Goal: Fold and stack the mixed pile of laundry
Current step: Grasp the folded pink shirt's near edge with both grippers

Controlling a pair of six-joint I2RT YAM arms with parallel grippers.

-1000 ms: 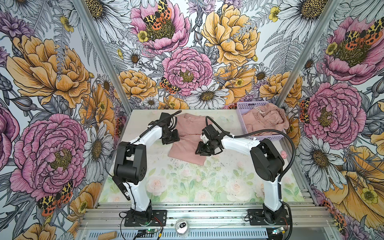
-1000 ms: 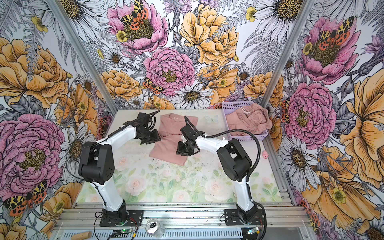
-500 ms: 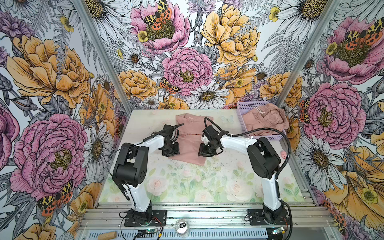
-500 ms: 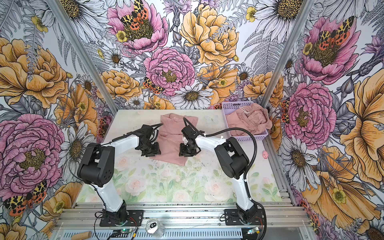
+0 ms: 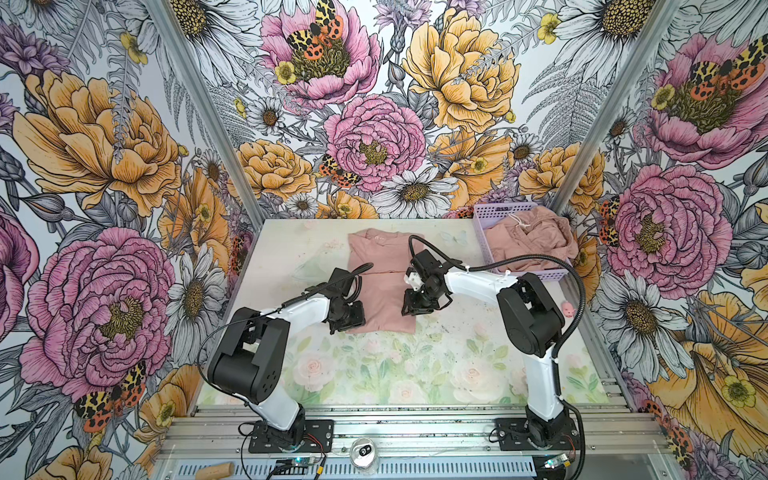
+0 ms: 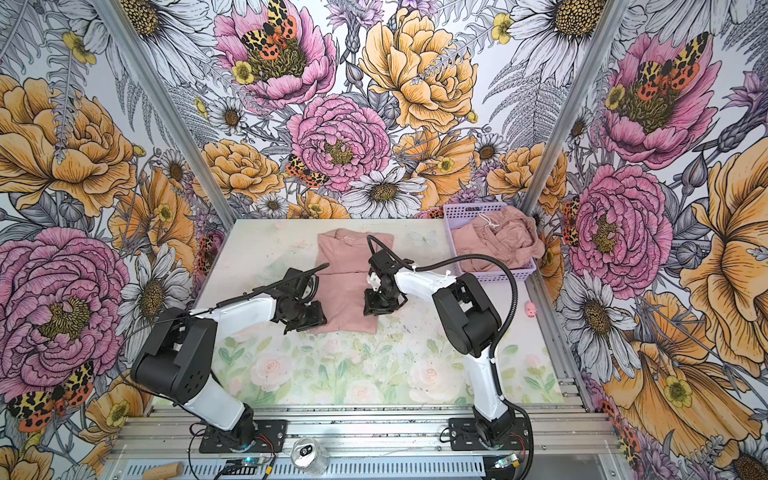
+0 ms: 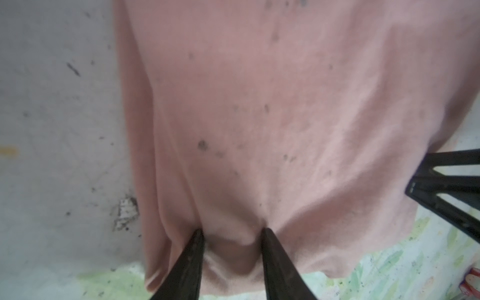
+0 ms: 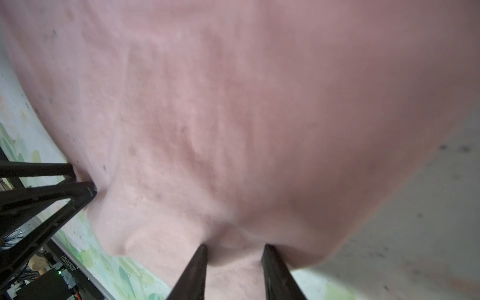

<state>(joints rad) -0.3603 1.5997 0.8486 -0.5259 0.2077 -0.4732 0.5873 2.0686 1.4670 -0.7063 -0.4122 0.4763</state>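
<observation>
Both grippers, left gripper (image 5: 346, 322) and right gripper (image 5: 417, 308), have moved nearer along the pink shirt (image 5: 384, 286). Each presses part-spread fingers onto its near hem; whether cloth is pinched cannot be told. Judged: cross-fold pending.

Folded garment (image 5: 384, 286) lies mid-table (image 5: 374, 374); basket (image 5: 494, 212) at back right holds another garment (image 5: 530, 243)

A dusty-pink garment (image 7: 272, 124) fills most of the left wrist view, lying flat on the table (image 7: 57, 130). Small dark specks dot its cloth. The left gripper (image 7: 232, 235) has its two dark fingers (image 7: 191, 262) set a little apart, with their tips pressed into the cloth near its edge. The cloth between and around the tips bunches into soft creases. The bare table surface is pale grey, scuffed and chipped, and turns to a green leafy print near the garment's edge. At the side, the right gripper's black fingers (image 7: 446, 187) reach the garment's far corner.
</observation>
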